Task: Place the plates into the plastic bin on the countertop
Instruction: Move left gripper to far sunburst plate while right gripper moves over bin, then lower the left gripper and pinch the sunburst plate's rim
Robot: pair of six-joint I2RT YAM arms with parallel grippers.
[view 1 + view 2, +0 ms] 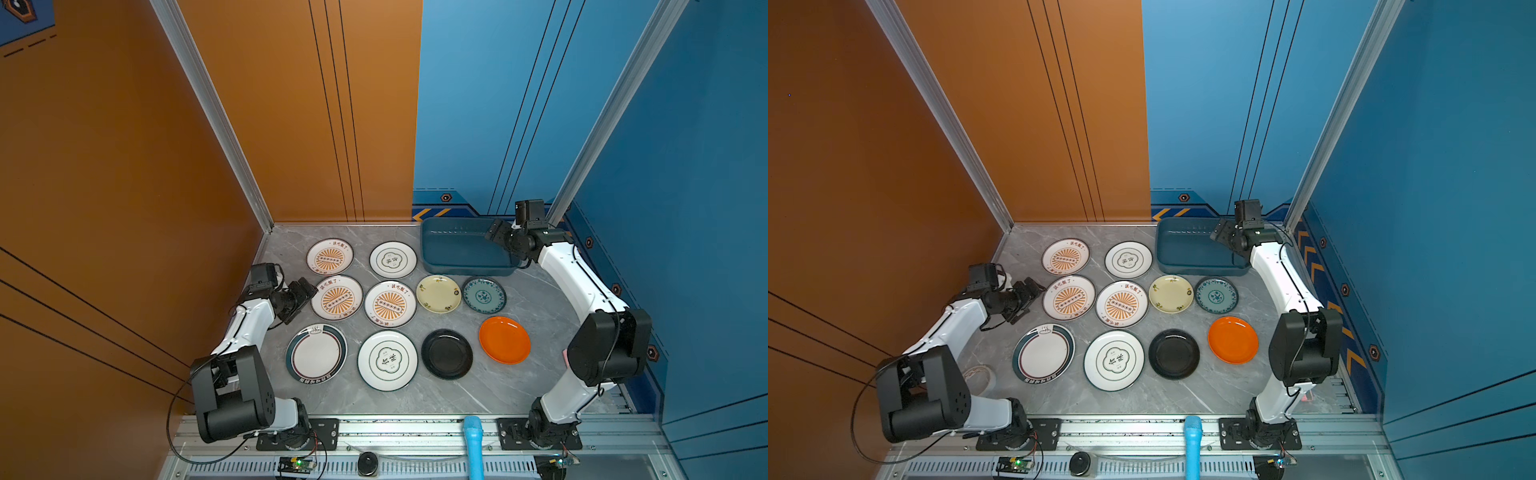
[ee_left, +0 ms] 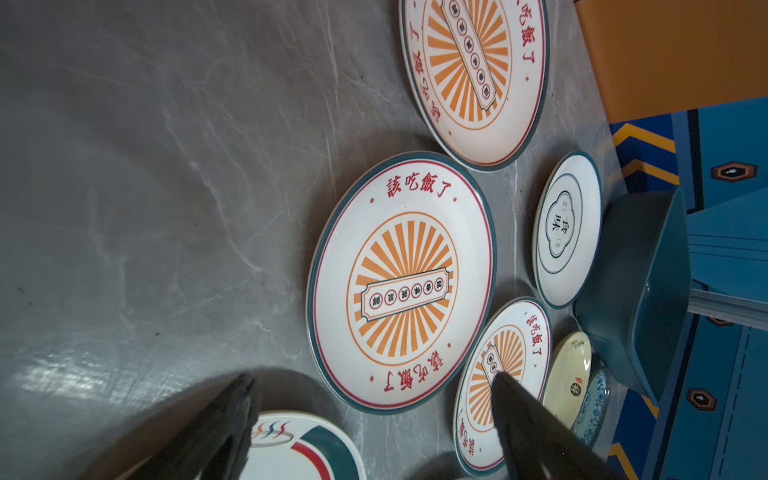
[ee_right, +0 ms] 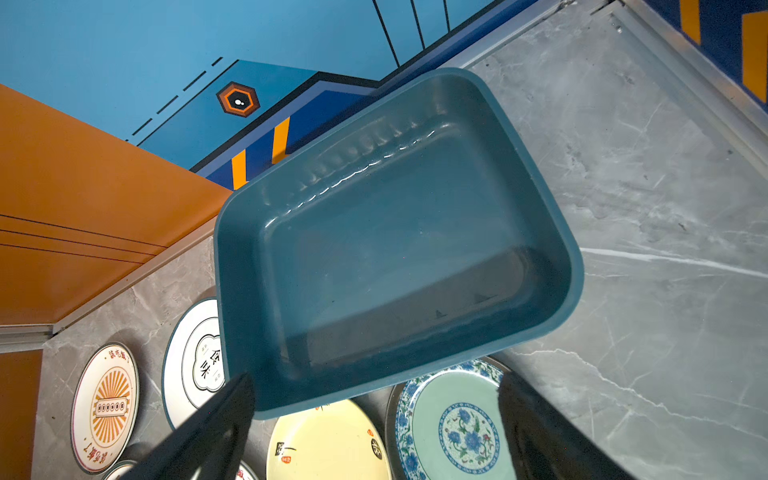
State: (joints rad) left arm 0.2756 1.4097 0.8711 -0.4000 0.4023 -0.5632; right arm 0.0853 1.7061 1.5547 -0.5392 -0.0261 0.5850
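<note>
I count nothing done yet. The grey marble-patterned countertop fills the lower middle of both top views. At its upper right, the rectangular dark teal plastic bin sits empty. All ten round shallow plates lie flat outside it. The left gripper, centre left, and the right gripper, over the bin's right end, both gape wide and hold nothing.

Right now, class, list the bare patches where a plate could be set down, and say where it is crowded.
Bare: the floor of the plastic bin; the countertop between the teal-patterned plate, orange plate and right arm; the strip before the front rail. Crowded: the middle, plates nearly rim to rim.
</note>
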